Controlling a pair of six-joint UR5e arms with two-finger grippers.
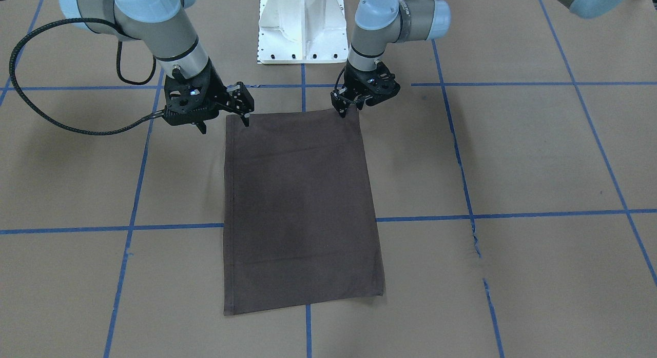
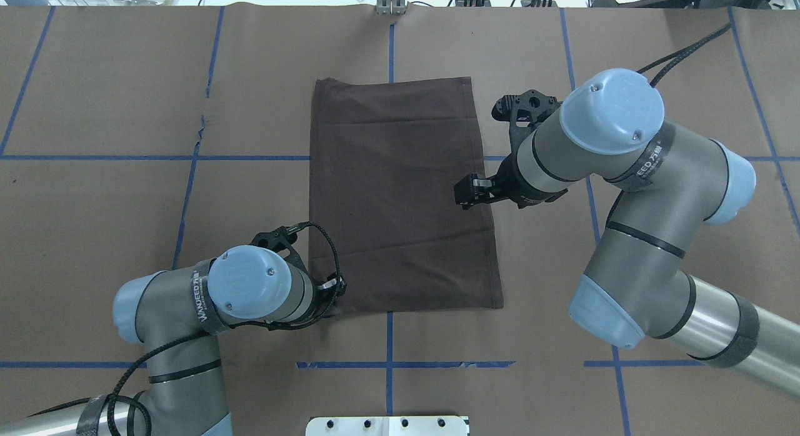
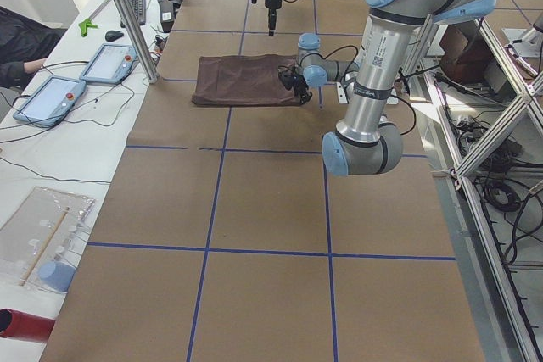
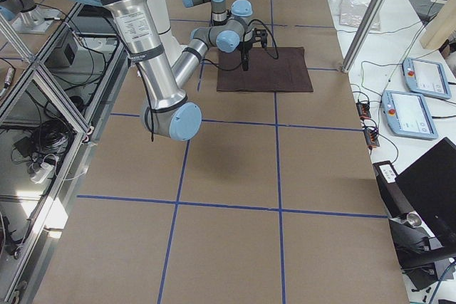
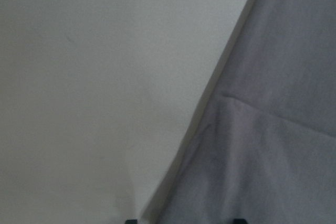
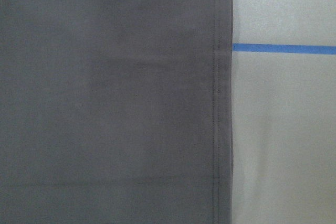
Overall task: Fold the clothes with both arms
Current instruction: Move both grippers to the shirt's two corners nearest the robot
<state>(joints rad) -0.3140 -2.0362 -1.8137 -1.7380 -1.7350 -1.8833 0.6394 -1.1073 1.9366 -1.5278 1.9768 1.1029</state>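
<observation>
The dark brown T-shirt [image 1: 303, 204] lies flat on the table, folded into a tall rectangle [image 2: 400, 192]. Its collar and logo are hidden. My left gripper [image 1: 349, 111] sits low at the shirt's corner nearest the robot on its left side [image 2: 331, 293]. It is open. In the left wrist view the cloth's edge [image 5: 273, 129] runs between the two fingertips. My right gripper [image 1: 224, 123] hangs raised above the shirt's right edge [image 2: 470, 193], and its fingers look spread and empty. The right wrist view looks down on the stitched side hem [image 6: 218, 103].
The white pedestal base [image 1: 303, 30] stands at the robot's edge of the table. Blue tape lines [image 1: 513, 214] grid the brown table cover. Beside the far table edge lie tablets [image 3: 51, 95] and cables, next to a metal post [image 3: 127, 14].
</observation>
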